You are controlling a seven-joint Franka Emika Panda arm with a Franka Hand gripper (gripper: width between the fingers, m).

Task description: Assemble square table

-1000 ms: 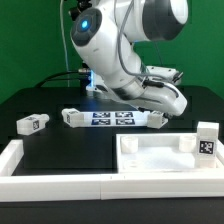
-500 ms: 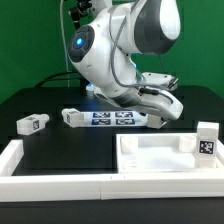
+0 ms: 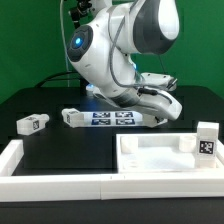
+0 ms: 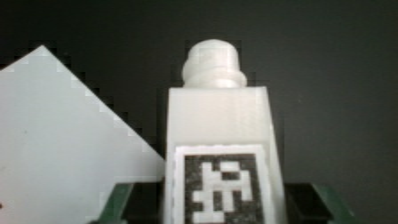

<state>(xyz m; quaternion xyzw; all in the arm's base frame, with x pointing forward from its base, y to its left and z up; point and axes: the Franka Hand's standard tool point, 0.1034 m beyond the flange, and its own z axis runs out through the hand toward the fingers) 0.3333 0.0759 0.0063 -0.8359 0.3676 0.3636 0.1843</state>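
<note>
Wrist view: fingers (image 4: 143,202) clamped on one leg (image 4: 217,125); you've got three more legs (image 3: 30,123) (image 3: 70,117) (image 3: 207,138) on desk (image 3: 60,150), one tabletop (image 3: 150,160).

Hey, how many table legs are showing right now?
4 legs: one lying at the exterior view's left, one by the marker board's left end, one upright at the right, one in the gripper. The arm may hide more.
</note>
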